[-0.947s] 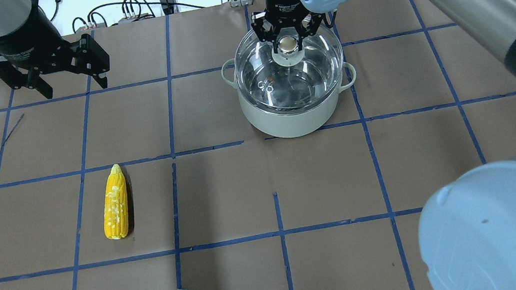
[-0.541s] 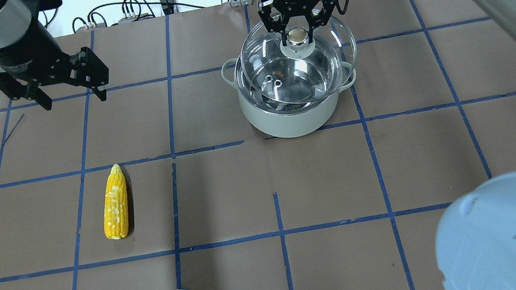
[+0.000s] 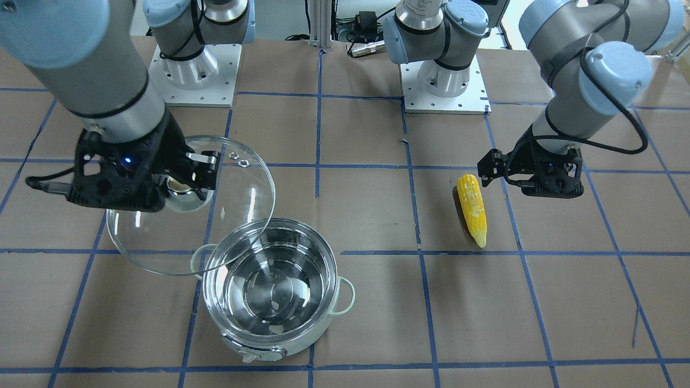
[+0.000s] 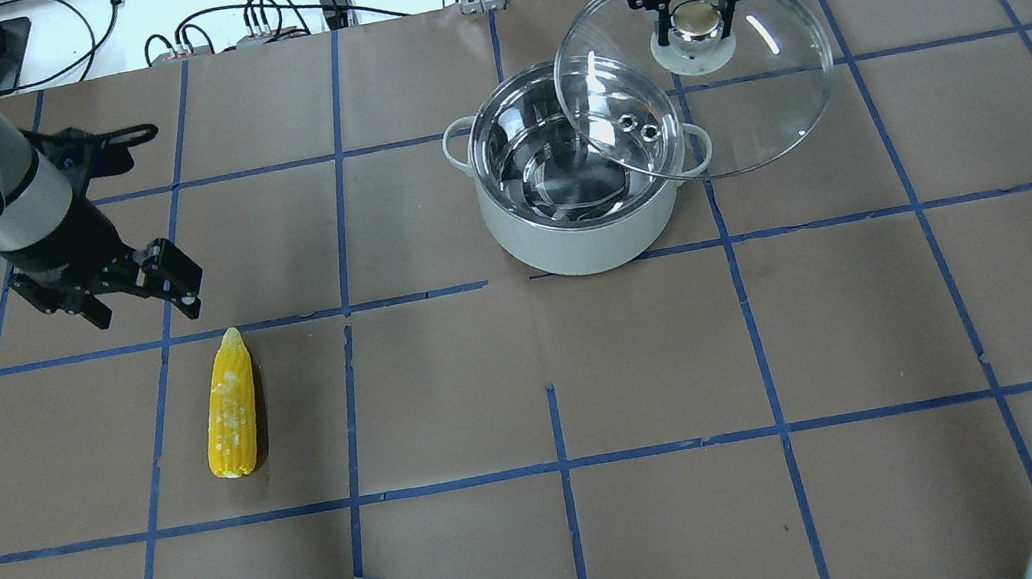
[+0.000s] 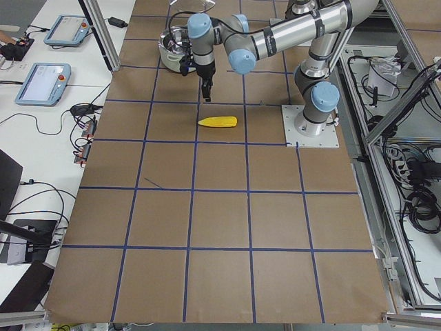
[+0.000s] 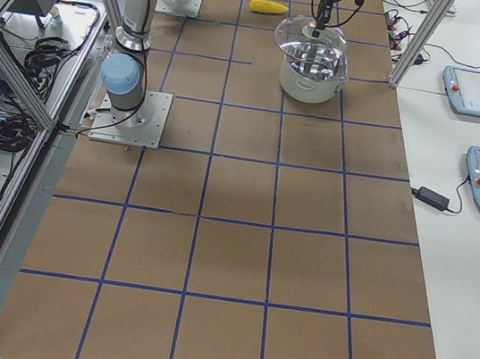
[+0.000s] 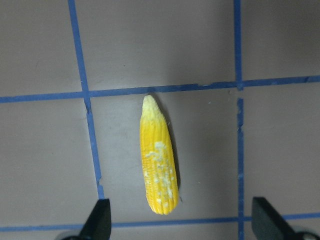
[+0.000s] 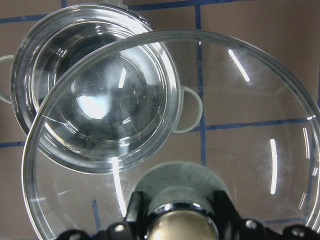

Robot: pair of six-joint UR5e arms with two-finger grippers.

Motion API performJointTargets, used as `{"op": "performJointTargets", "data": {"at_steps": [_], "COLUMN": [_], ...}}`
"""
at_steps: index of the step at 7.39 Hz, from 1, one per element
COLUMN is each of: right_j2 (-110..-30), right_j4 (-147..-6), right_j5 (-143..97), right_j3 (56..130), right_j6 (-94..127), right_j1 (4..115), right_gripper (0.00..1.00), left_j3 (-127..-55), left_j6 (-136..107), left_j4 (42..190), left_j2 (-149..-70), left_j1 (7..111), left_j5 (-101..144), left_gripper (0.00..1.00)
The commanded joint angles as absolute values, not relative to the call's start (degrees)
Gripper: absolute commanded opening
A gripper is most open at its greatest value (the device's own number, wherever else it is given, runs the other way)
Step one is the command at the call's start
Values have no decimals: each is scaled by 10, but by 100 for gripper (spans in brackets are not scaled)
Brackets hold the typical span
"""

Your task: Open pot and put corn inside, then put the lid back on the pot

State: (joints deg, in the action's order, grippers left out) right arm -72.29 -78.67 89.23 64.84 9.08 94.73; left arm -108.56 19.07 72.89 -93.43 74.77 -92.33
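The pot (image 4: 579, 220) stands open at the table's far middle, its shiny inside empty; it also shows in the front view (image 3: 272, 345). My right gripper (image 4: 697, 13) is shut on the knob of the glass lid (image 4: 755, 120) and holds it tilted in the air, to the right of the pot and overlapping its rim. The right wrist view shows the lid (image 8: 240, 125) above the pot (image 8: 95, 95). The corn (image 4: 230, 405) lies on the table at the left. My left gripper (image 4: 139, 304) is open, above and just beyond the corn's tip. The left wrist view shows the corn (image 7: 159, 160) between the open fingertips (image 7: 97, 222).
Cables (image 4: 275, 10) lie past the table's far edge. The arm bases (image 3: 194, 75) stand on the robot's side. Blue tape lines grid the brown table. Tablets (image 6: 475, 88) lie on the side bench.
My right gripper has lifted the lid off the pot and carried it to the right. My left gripper has moved nearer to the corn, staying open.
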Motion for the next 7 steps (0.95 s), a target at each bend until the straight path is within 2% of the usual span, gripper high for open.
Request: {"op": "performJointTargets", "data": {"at_steps": [1,3,5,7], "right_j2": [-755,-771,-779,-780], "right_j4": [-763,-761,-761,-761], "right_j5": [893,896,895,895], "right_j3": [657,668,685,686], "right_j6": [78,71,67,68], "right_j1": [925,921,914,913], "right_gripper": [42,42,42,42], "left_j3": [-1205,-1248,-1248,-1250], "left_j6": [218,215,220,219], "left_j4": [573,545,521,490], "left_j2": [-947,-974,-1020,-1027], "left_j1": [722,726,725,724], "left_j5": [-912,-898,-894,-906], "left_gripper": [100,100,100,100]}}
